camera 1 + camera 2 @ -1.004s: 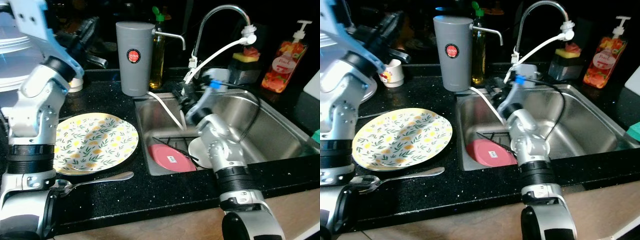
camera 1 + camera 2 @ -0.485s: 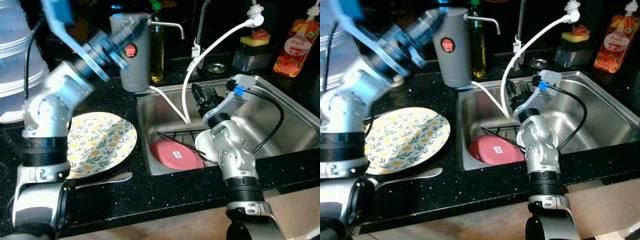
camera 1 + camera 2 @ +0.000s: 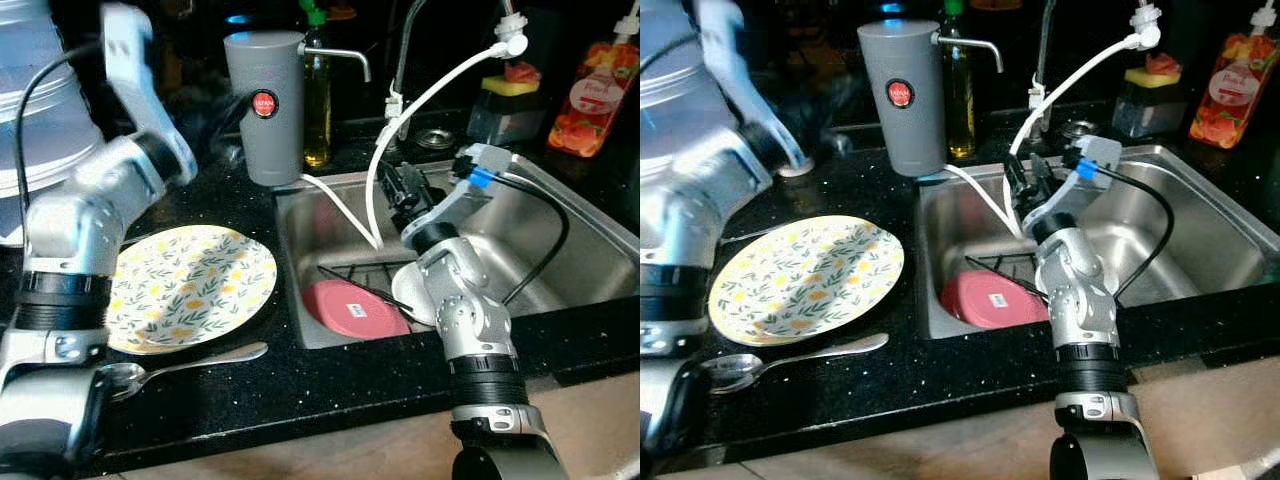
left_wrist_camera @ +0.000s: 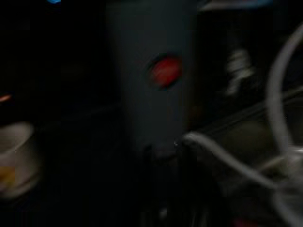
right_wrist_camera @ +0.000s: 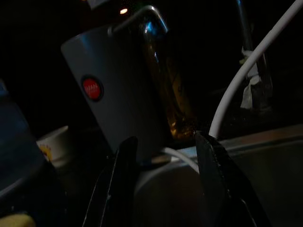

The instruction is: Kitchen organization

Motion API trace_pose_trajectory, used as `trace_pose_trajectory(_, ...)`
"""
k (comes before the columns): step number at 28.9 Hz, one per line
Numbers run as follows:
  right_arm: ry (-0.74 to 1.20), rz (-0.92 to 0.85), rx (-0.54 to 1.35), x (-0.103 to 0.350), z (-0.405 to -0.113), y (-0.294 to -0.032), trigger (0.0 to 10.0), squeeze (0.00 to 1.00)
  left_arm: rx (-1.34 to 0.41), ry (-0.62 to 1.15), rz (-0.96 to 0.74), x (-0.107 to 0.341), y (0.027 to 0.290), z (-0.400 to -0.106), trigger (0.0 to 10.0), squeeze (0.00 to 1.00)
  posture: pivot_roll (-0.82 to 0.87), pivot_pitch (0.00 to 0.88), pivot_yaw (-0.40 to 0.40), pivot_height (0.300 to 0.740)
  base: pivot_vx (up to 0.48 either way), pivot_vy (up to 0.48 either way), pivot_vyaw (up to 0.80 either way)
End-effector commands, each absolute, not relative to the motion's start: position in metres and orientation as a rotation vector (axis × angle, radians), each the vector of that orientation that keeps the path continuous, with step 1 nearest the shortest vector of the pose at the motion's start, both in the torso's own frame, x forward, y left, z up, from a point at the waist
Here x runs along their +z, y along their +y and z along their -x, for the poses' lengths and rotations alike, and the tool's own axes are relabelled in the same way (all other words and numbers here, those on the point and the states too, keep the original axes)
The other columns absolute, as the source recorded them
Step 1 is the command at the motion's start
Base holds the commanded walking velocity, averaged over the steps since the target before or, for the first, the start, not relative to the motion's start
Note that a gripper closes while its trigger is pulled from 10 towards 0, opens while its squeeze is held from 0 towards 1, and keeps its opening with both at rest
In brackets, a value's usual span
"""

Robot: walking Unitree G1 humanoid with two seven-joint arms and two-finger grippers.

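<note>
Two black fingers of the right gripper (image 5: 165,179) are gaping empty, hovering above the pink plate (image 3: 355,308) lying flat below them.

Right end effector (image 5: 165,182) open, left perhaps raised.

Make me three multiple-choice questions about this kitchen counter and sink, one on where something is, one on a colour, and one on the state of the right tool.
1. Where does the spoon lie?
A. in the sink
B. on the counter, in front of the floral plate
C. on top of the plate

2. What colour is the round dish in the sink?
A. pink
B. blue
C. green

3. How is the right tool?
A. shut on the hose
B. holding the spoon
C. open and holding nothing

Answers:
1 B, it rests on the black counter near the plate's front edge.
2 A, it shows pink in the left basin.
3 C, the right wrist view shows its fingers apart with nothing between them.
</note>
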State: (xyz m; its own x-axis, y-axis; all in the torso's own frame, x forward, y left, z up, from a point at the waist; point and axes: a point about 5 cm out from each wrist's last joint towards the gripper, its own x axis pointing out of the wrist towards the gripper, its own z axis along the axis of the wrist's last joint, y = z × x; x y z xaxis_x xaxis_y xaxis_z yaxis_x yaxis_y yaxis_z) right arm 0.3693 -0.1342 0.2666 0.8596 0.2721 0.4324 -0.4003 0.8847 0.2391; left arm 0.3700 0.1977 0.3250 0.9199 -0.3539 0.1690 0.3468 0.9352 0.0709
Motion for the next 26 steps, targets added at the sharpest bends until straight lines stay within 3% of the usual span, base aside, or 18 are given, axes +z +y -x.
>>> trace_pose_trajectory(1, -0.377, -0.311, 0.408, 0.265, -0.368, -0.126, 10.0, 0.0, -0.269, -0.182, -0.073, 0.328, 0.213, -0.368, 10.0, 1.0, 0.08, 0.079, 0.083, 0.74, 0.0, 0.0, 0.0)
trace_pose_trajectory(5, -0.329, -0.273, 0.496, 0.261, -0.367, -0.116, 10.0, 0.0, -0.201, -0.125, -0.022, 0.319, 0.237, -0.36, 10.0, 1.0, 0.08, 0.08, 0.07, 0.74, 0.0, 0.0, 0.0)
trace_pose_trajectory(16, -0.228, -0.232, 0.656, 0.258, -0.363, -0.097, 10.0, 0.0, -0.484, 0.085, 0.102, 0.285, 0.249, -0.335, 10.0, 1.0, 0.08, 0.08, 0.047, 0.74, 0.0, 0.0, 0.0)
trace_pose_trajectory(17, -0.22, -0.226, 0.67, 0.257, -0.363, -0.096, 10.0, 0.0, -0.497, 0.124, 0.115, 0.281, 0.252, -0.331, 10.0, 0.0, 0.08, 0.078, 0.042, 0.74, 0.0, 0.0, 0.0)
trace_pose_trajectory(21, -0.207, -0.22, 0.691, 0.257, -0.362, -0.094, 10.0, 0.0, -0.484, 0.217, 0.168, 0.272, 0.265, -0.323, 10.0, 0.0, 0.08, 0.078, 0.042, 0.74, 0.0, 0.0, 0.0)
trace_pose_trajectory(26, -0.188, -0.205, 0.717, 0.256, -0.36, -0.092, 10.0, 0.0, -0.472, 0.272, 0.117, 0.266, 0.271, -0.317, 10.0, 0.0, 0.08, 0.078, 0.035, 0.74, 0.0, 0.0, 0.0)
